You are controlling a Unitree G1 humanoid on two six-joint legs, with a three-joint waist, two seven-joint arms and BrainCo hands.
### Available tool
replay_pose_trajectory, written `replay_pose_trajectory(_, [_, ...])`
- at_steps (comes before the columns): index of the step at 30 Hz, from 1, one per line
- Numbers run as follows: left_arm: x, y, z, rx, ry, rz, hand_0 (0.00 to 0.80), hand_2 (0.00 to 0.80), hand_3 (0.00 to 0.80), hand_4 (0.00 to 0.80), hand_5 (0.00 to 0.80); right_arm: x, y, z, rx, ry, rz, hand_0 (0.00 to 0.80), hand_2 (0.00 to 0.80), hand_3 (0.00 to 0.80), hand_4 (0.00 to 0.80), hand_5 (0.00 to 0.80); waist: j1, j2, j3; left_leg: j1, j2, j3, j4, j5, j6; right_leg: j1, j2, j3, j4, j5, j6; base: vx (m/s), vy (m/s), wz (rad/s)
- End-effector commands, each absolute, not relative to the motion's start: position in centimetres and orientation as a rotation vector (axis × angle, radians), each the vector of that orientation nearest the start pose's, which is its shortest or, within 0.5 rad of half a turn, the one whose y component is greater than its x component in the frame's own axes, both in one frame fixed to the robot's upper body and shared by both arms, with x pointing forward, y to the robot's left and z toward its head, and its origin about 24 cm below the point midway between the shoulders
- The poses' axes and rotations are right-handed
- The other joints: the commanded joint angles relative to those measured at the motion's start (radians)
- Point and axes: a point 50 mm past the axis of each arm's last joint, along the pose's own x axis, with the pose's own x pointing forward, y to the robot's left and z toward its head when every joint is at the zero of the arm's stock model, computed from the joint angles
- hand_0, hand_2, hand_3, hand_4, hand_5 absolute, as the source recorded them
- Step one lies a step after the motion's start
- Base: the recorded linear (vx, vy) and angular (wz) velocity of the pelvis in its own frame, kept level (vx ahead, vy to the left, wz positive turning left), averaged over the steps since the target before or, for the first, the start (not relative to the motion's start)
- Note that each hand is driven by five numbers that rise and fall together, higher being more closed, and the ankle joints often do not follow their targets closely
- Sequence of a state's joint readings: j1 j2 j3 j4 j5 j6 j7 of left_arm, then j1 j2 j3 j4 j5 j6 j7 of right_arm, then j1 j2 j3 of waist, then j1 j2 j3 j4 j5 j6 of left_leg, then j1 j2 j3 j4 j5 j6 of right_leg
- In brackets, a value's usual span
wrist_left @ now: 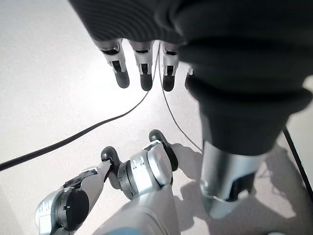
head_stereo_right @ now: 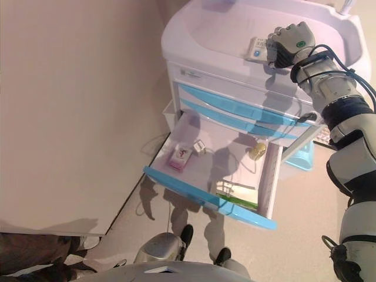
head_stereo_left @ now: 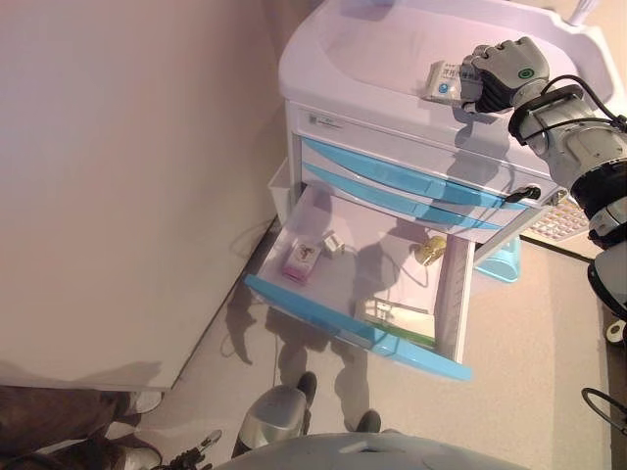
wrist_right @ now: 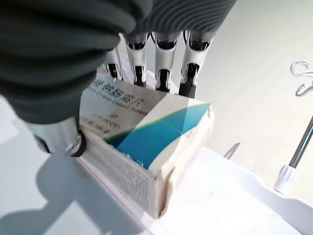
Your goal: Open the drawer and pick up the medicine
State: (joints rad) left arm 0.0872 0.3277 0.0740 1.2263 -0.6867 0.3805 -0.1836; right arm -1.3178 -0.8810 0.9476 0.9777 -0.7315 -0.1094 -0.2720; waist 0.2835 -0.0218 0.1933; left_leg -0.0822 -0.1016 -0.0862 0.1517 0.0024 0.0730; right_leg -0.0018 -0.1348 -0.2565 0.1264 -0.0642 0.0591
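My right hand is shut on a white and blue medicine box, held low over the right part of the white cart top. In the right wrist view the fingers lie along one face of the box and the thumb presses its other side. I cannot tell whether the box touches the cart top. The bottom drawer, blue-fronted, stands pulled out. My left hand shows in its wrist view and at the bottom edge of both eye views, hanging over the floor with straight fingers and holding nothing.
Inside the open drawer lie a pink box, a small white box, a yellowish item and a green and white pack. Two blue drawers above stay closed. A wall runs along the left. A person's shoes show at lower left.
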Motion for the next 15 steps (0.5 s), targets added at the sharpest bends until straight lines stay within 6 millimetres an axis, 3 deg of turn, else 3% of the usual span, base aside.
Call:
replay_pose_trajectory(1, [3.0,26.4,-15.8,-0.578,1.446,0.517,0.0,0.0,0.0,0.0,0.0,40.0,-25.2,29.8,-2.128,-0.347,-0.276,0.8,0.8,0.8,0.8,0.8,0.028,-0.011,0.016,-0.011,-0.044,-0.083,-0.008,-0.112,0.015,-0.034,-0.071,0.033,0.138,-0.035,0.057,-0.018,0.054,0.01])
replay_pose_trajectory(5, [2.9,26.1,-15.9,-0.54,1.454,0.515,0.0,0.0,0.0,0.0,0.0,40.0,-26.8,29.2,-2.103,-0.214,-0.281,0.8,0.8,0.8,0.8,0.8,0.048,-0.02,0.017,-0.011,-0.037,-0.077,-0.001,-0.116,0.01,-0.022,-0.075,0.019,0.129,-0.036,0.059,0.004,-0.026,0.01])
replay_pose_trajectory(6, [2.8,26.2,-15.9,-0.534,1.452,0.518,0.0,0.0,0.0,0.0,0.0,39.9,-27.3,29.2,-2.094,-0.184,-0.294,0.543,0.543,0.543,0.543,0.543,0.05,-0.025,0.018,-0.011,-0.034,-0.074,0.001,-0.118,0.01,-0.018,-0.076,0.016,0.125,-0.032,0.061,-0.003,-0.065,0.04])
replay_pose_trajectory(7, [2.7,26.3,-15.9,-0.531,1.448,0.521,0.0,0.0,0.0,0.0,0.0,39.9,-27.6,29.2,-2.091,-0.166,-0.309,0.543,0.543,0.543,0.543,0.543,0.051,-0.028,0.019,-0.012,-0.032,-0.073,0.002,-0.118,0.009,-0.017,-0.076,0.014,0.124,-0.029,0.062,-0.014,-0.075,0.04])
replay_pose_trajectory(8, [2.6,26.5,-15.8,-0.526,1.442,0.529,0.0,0.0,0.0,0.0,0.0,39.7,-28.1,29.1,-2.086,-0.137,-0.331,0.0,0.0,0.0,0.0,0.0,0.051,-0.034,0.021,-0.012,-0.028,-0.067,0.003,-0.119,0.009,-0.016,-0.075,0.012,0.123,-0.024,0.064,-0.015,-0.066,0.04])
replay_pose_trajectory(15, [2.7,27.1,-15.6,-0.522,1.427,0.538,0.0,0.0,0.0,0.0,0.0,39.2,-30.2,28.4,-2.091,-0.006,-0.465,0.0,0.0,0.0,0.0,0.0,0.047,-0.05,0.027,-0.006,-0.016,-0.054,0.008,-0.122,0.008,-0.012,-0.07,0.014,0.123,-0.012,0.071,-0.01,-0.04,0.03])
